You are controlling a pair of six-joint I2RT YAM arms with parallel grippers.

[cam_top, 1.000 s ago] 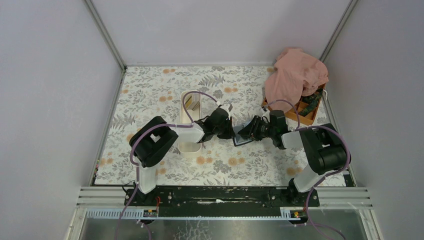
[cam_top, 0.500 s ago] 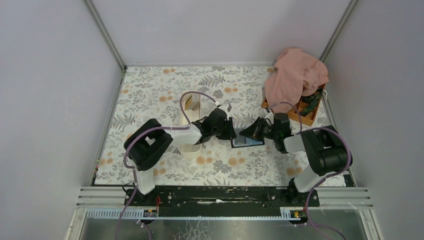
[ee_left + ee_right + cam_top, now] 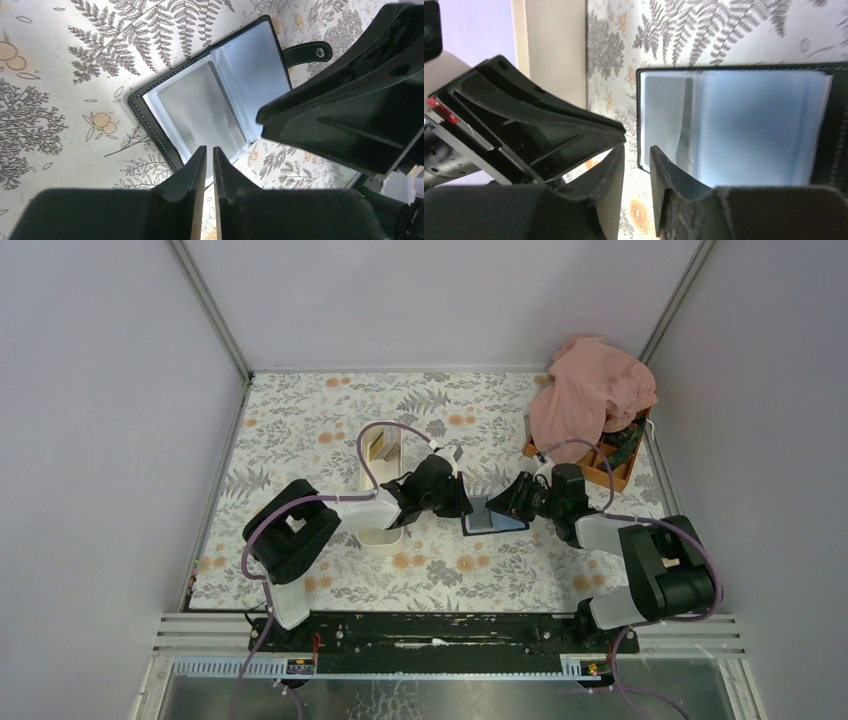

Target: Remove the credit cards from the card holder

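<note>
Left fingers (image 3: 185, 180) and right fingers (image 3: 669, 175), narrow and empty, flank the open card holder (image 3: 210, 105); I'd pin 1 cover first.

We note card holder (image 3: 493, 517) no longer tilted up between tools, now lying open and flat on worktop (image 3: 300, 430). Right tool (image 3: 508, 502) lets go of it. Right arm elbow swings nearer, rightward.

Card holder (image 3: 494, 519) on table (image 3: 300, 420) between left claw (image 3: 466, 507) and right claw (image 3: 503, 507), tray (image 3: 375, 537) leftward, cloth (image 3: 590, 390) seemingly over box (image 3: 612, 476)
</note>
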